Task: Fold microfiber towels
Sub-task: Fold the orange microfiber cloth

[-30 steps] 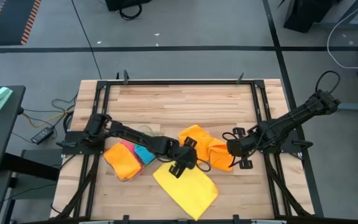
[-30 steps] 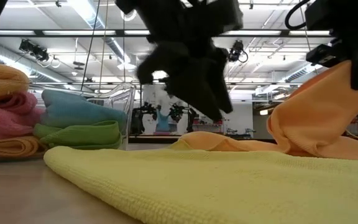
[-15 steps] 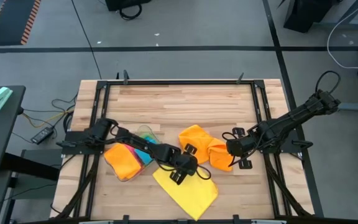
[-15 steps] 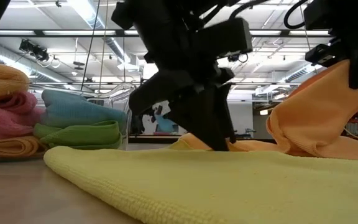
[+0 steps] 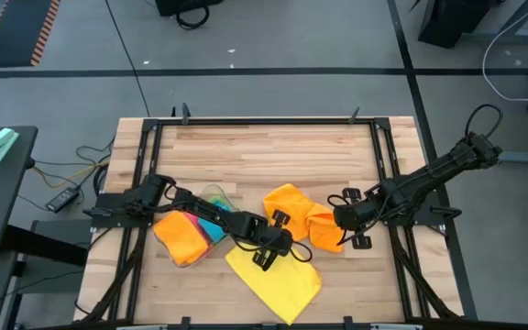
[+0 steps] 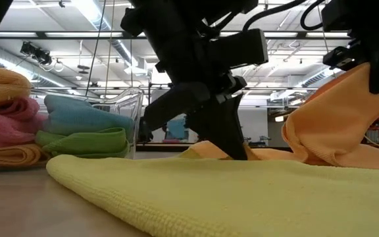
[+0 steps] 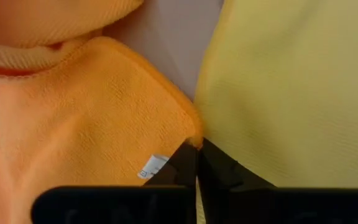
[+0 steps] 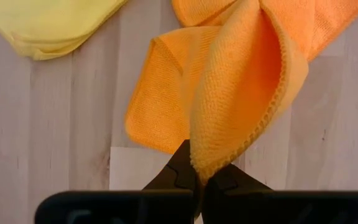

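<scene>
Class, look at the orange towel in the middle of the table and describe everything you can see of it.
The orange towel is a soft, finely looped cloth with a stitched hem and a small white label. It lies crumpled on the wooden table, beside the yellow towel. The right pincer is shut on one edge, holding it up in a fold. The left pincer is shut on a corner lying low.

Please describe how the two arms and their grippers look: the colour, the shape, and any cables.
Both arms are black, slim and jointed. A black cable loops over the right arm near its base. The left gripper and the right gripper each end in two dark, tapered fingers on a wide black bar.
</scene>
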You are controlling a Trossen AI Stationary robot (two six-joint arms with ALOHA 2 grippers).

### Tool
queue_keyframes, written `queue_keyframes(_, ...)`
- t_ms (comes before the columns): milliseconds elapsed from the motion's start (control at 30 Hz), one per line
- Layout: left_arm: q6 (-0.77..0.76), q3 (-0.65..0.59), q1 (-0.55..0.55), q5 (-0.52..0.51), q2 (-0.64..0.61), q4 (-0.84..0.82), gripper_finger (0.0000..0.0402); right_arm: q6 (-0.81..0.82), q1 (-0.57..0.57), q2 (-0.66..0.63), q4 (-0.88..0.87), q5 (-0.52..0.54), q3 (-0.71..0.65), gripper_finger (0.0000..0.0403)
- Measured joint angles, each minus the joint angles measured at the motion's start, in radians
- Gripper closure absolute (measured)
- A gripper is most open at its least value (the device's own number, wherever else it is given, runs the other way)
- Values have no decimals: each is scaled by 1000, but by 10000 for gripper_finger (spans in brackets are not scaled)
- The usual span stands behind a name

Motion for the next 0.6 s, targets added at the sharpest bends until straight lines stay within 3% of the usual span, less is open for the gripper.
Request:
queue_keyframes(133,9,-1,-4,0,-46,-46,386,-27,1,0,-8,-1,0,397)
queue_keyframes(333,5,0,8,-25,-214,-164,394,-94,1,0,-110,-38,67,397)
queue_keyframes(600,-51,1,38,-46,-404,-217,389,-240,1,0,-312,51,230,397)
